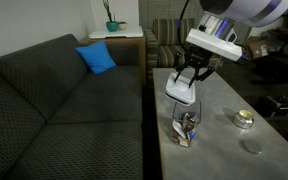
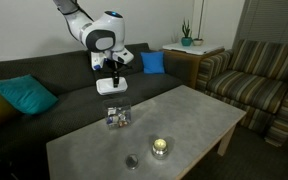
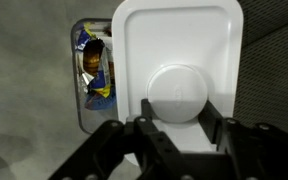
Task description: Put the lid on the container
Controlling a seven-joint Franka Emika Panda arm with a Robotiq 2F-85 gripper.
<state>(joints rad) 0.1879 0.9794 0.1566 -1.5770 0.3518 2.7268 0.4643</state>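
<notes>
My gripper (image 3: 177, 115) is shut on the round knob of the white lid (image 3: 176, 55), which hangs tilted under it. In both exterior views the lid (image 1: 179, 91) (image 2: 108, 87) is held in the air above the table. The clear container (image 1: 187, 128) (image 2: 118, 117) with colourful items inside stands on the grey table below the lid, near the sofa-side edge. In the wrist view the container's open mouth (image 3: 92, 70) shows to the left of the lid, so the lid is offset from it and covers only its edge.
A small round metallic tin (image 1: 244, 119) (image 2: 161, 147) and a small grey disc (image 1: 251, 146) (image 2: 132, 160) lie on the table (image 1: 224, 140) (image 2: 184, 115). A dark sofa (image 1: 54, 110) with a blue cushion (image 1: 97, 57) runs beside it. A striped armchair (image 2: 259, 85) stands beyond.
</notes>
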